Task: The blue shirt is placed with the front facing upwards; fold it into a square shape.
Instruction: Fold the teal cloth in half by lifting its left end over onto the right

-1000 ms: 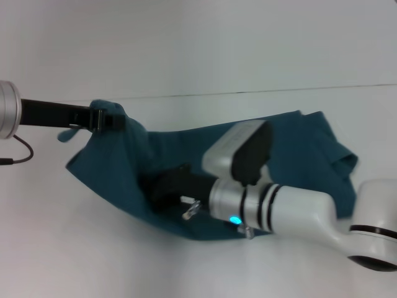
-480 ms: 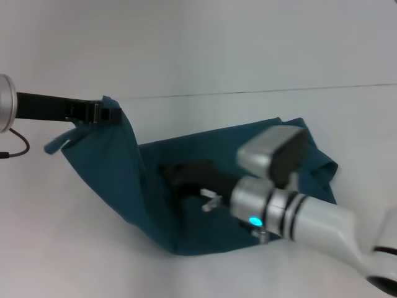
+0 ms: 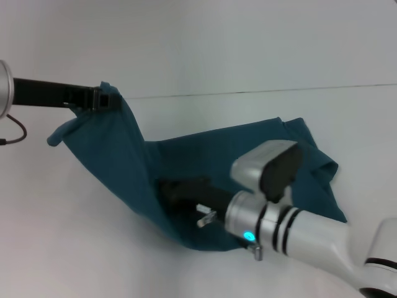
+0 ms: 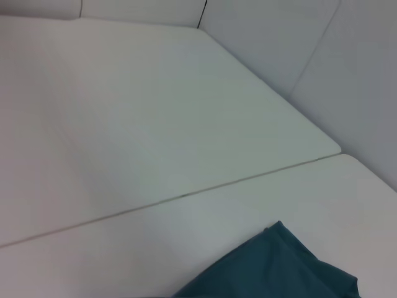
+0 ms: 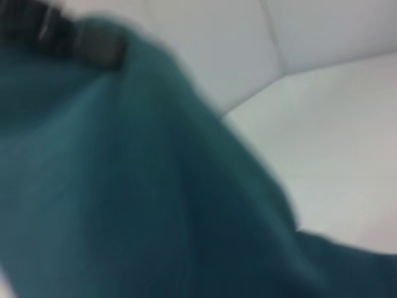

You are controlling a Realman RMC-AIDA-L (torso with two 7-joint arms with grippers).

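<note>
1. We see the blue shirt spread partly over the white table, its bulk running from the centre of the head view out toward 3 o'clock, where the cloth bunches in folds.
2. Our left tool sits at about 10 o'clock in the head view, on a dark arm reaching in from the left edge. It is pinching an upper corner of the shirt and holding that corner raised off the table, so the cloth hangs from it in a taut slope down toward 5 o'clock.
3. Our right tool is at about 6 o'clock, just below centre, its dark end lying against the lower part of the shirt near the fold that meets the table. We cannot tell whether it is spread or pressed together, since cloth and shadow hide its tip.
4. The silver-and-white right arm comes in from 4 o'clock, and it covers part of the shirt.
5. In the left wrist view, a blue corner of the shirt lies on the table below a thin seam line.
6. In the right wrist view the shirt fills most of the picture, with the other arm's dark tool gripping its top edge.
</note>
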